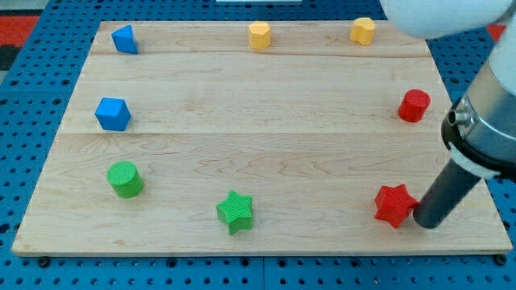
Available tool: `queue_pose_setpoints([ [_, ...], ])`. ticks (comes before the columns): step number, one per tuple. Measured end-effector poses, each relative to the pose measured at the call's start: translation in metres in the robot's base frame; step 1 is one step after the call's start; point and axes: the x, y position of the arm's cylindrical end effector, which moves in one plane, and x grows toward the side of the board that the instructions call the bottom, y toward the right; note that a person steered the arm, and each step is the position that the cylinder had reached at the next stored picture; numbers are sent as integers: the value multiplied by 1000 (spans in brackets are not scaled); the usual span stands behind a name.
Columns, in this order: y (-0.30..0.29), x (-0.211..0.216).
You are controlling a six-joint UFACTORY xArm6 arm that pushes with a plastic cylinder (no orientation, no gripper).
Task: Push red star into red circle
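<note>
The red star point(393, 205) lies near the view's bottom right of the wooden board point(258, 121). The red circle point(414, 105), a short cylinder, stands at the view's right edge, well above the star. My tip point(426, 223) rests on the board just right of the red star and slightly below it, touching or nearly touching its right point. The dark rod rises from it toward the view's upper right.
A green star point(235, 211) and a green cylinder point(125, 179) lie at the bottom left. Two blue blocks point(112, 113) point(124, 39) sit at the left. Two yellow blocks point(259, 35) point(363, 31) sit along the top edge. The board's right edge is close to my tip.
</note>
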Motion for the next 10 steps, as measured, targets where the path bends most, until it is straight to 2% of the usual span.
queue_pose_setpoints([
  [2, -23, 28],
  [3, -54, 4],
  [5, -68, -45],
  [6, -30, -34],
  [8, 5, -8],
  [9, 30, -5],
  [10, 30, -16],
])
